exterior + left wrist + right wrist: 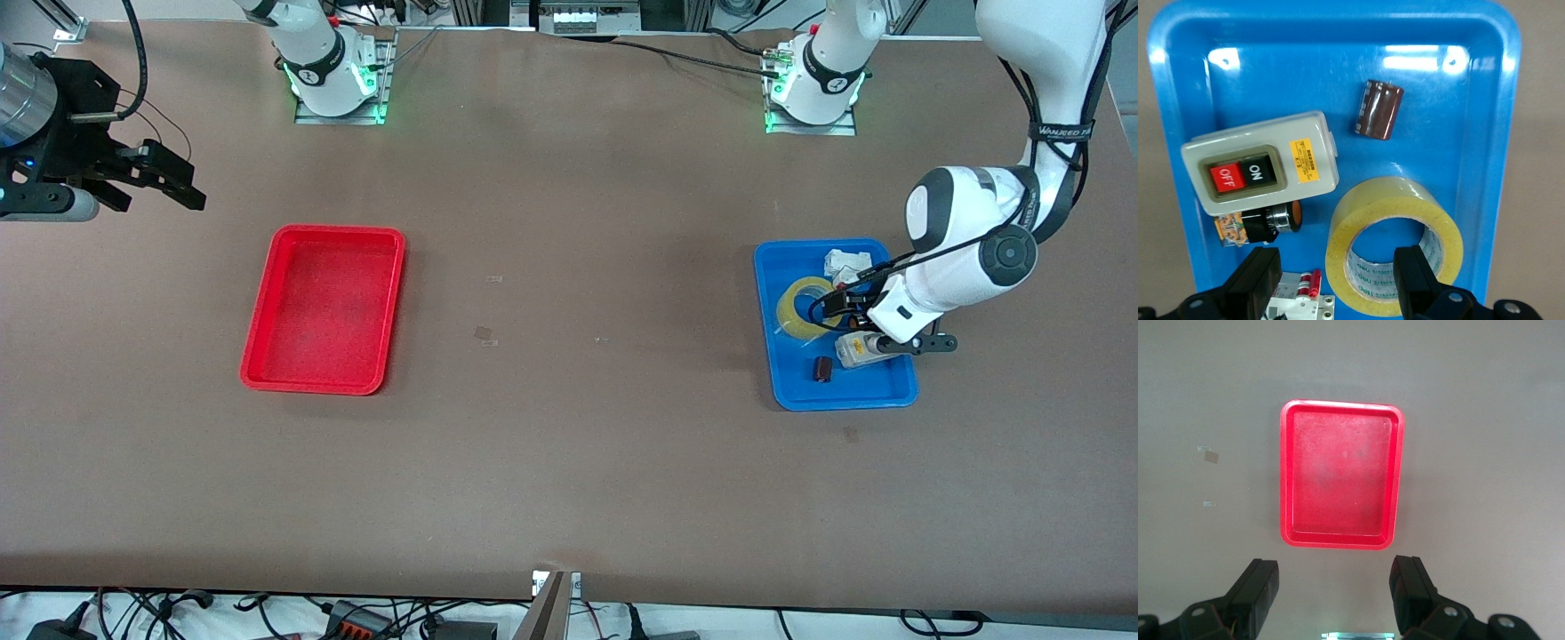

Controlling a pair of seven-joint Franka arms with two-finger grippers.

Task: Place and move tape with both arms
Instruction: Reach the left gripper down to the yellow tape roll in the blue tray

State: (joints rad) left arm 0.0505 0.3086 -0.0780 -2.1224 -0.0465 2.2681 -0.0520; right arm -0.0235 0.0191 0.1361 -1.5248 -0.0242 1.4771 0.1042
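Observation:
The yellow tape roll (803, 308) lies flat in the blue tray (889, 391) at the left arm's end of the table. My left gripper (840, 302) is open low over the tray. In the left wrist view the left gripper (1338, 280) straddles one wall of the tape (1395, 247): one finger (1415, 277) is over the roll's hole and the other finger (1258, 277) is outside it. My right gripper (156, 178) is open and empty, held up in the air past the right arm's end of the red tray (324, 307). It also shows open in the right wrist view (1337, 600).
The blue tray also holds a white-grey switch box (1261, 163), a brown capacitor (1378, 109), a black push button (1268, 223) and a white circuit breaker (1301, 303), all close beside the tape. The red tray (1341, 473) has nothing in it.

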